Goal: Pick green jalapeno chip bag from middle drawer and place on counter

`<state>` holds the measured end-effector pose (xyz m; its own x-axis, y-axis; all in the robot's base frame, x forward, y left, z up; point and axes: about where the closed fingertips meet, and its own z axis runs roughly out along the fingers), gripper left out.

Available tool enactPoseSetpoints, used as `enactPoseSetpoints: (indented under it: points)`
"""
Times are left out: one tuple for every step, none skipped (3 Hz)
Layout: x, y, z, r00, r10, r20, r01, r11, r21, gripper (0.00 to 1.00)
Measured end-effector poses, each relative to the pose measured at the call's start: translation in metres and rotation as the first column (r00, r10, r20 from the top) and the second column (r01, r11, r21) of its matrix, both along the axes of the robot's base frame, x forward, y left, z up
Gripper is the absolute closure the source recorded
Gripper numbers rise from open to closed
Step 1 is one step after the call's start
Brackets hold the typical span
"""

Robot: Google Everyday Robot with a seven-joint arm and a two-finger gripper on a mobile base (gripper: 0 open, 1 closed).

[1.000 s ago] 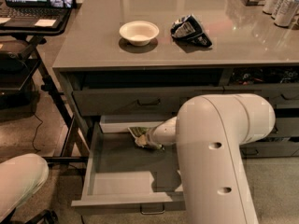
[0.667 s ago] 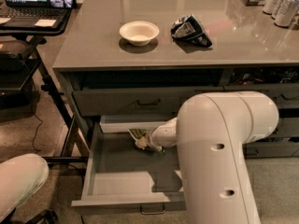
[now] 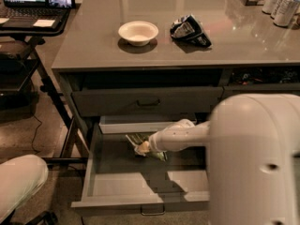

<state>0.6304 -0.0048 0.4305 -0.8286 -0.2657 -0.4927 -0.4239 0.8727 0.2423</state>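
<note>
The middle drawer (image 3: 117, 184) is pulled open below the counter (image 3: 154, 53); its grey floor and front handle show. The green jalapeno chip bag (image 3: 136, 138) hangs wrinkled from my gripper at the back of the drawer, partly covered by my arm. My gripper (image 3: 143, 147) reaches down into the drawer from the right and holds the bag. The white arm housing fills the lower right and hides the drawer's right side.
A white bowl (image 3: 138, 32) and a black-and-white snack bag (image 3: 190, 30) sit on the counter. Cans (image 3: 281, 3) stand at its far right. A closed drawer (image 3: 147, 101) is above the open one. A laptop on a black stand (image 3: 28, 13) is at left.
The arm housing has shifted slightly right. The gripper stays at the bag in the drawer; the bag has moved slightly with it.
</note>
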Motion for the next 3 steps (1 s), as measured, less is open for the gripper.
enactPoseSetpoints:
  points:
    - [-0.031, -0.006, 0.033, 0.9987, 0.027, -0.044, -0.025, 0.999, 0.033, 1.0]
    - [-0.07, -0.012, 0.088, 0.9931, 0.089, -0.077, -0.082, 0.993, 0.088, 1.0]
    - [-0.103, -0.021, 0.155, 0.9841, 0.176, -0.025, -0.174, 0.983, 0.061, 1.0]
